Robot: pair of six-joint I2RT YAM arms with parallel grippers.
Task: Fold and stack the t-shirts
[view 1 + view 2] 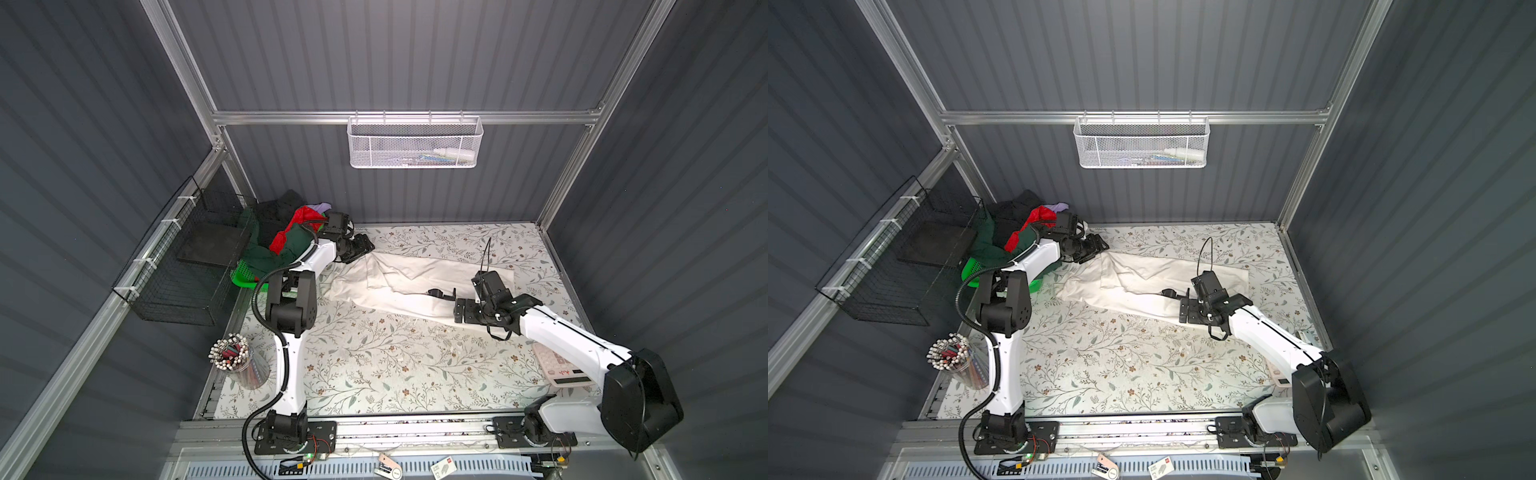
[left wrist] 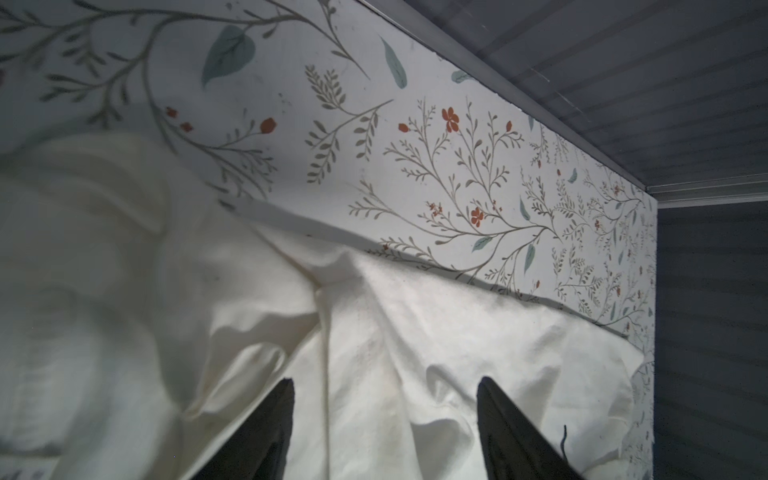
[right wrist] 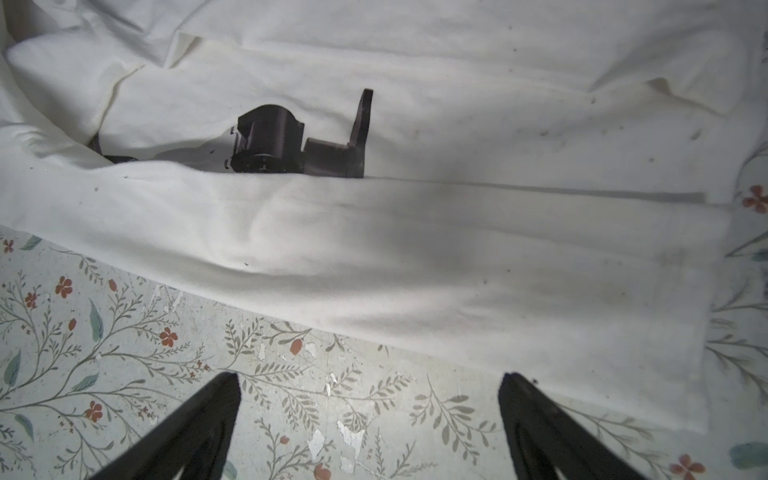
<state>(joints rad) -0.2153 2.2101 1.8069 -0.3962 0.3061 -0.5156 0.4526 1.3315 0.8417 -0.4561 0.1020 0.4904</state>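
The large cream-white cloth t-shirt (image 1: 415,282) lies rumpled and stretched out across the far half of the floral-patterned surface (image 1: 374,365). The left gripper (image 2: 384,382) is open over the shirt's far-left end and holds nothing. The right gripper (image 3: 370,378) is spread wide over bare surface, just beside the shirt's near edge.

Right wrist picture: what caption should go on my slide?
Open right gripper beside the cream-white t-shirt, its black print showing.

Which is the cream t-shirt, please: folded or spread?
Partly folded: the cream t-shirt lies as a rumpled strip, one layer lapped over another.
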